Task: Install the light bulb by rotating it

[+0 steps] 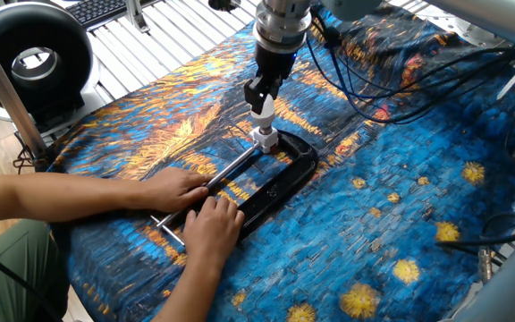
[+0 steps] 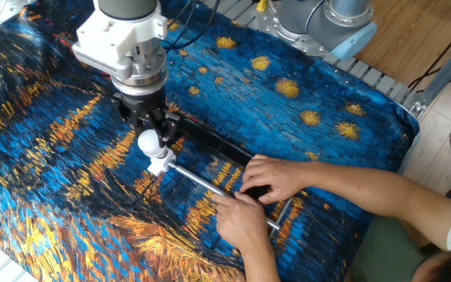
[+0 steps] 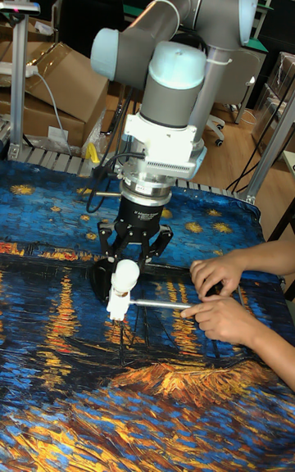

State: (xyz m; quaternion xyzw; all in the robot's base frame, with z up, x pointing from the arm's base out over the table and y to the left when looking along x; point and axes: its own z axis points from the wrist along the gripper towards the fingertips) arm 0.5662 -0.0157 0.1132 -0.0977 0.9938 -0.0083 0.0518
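Note:
The light bulb, a small frosted-white globe, stands upright on the white socket base. The base sits at the end of the black C-clamp. My gripper comes straight down over the bulb, its fingers closed on the globe's upper part. In one fixed view the bulb shows just under the gripper. In the tall fixed view the bulb shows just below the dark fingers of the gripper, on the socket base.
A person's two hands press on the clamp's steel rod and frame near the table's edge. The painted blue-and-orange cloth covers the table. A black round fan stands at the far left, and cables trail behind the arm.

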